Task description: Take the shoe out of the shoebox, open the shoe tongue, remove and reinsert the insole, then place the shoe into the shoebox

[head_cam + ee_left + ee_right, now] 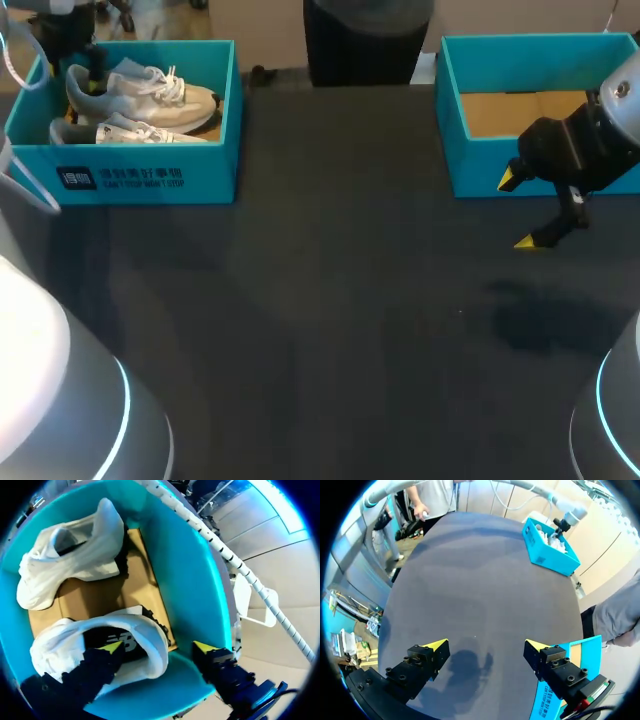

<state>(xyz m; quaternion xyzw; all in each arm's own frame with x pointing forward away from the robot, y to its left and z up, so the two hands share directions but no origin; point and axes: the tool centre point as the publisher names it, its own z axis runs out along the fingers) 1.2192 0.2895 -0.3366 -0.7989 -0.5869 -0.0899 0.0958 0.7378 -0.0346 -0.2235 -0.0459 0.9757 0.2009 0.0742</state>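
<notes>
Head view: two shoes [150, 92] in one of two shoeboxes [140, 178]; left gripper [159, 647] and right gripper [485, 645] released.

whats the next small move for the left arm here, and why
Likely lift the left gripper up out of the shoebox, since it has set the shoe down and is letting go of it. The fingers are open: one tip sits in the nearer shoe opening, the other seems to be over the box's wall.
</notes>
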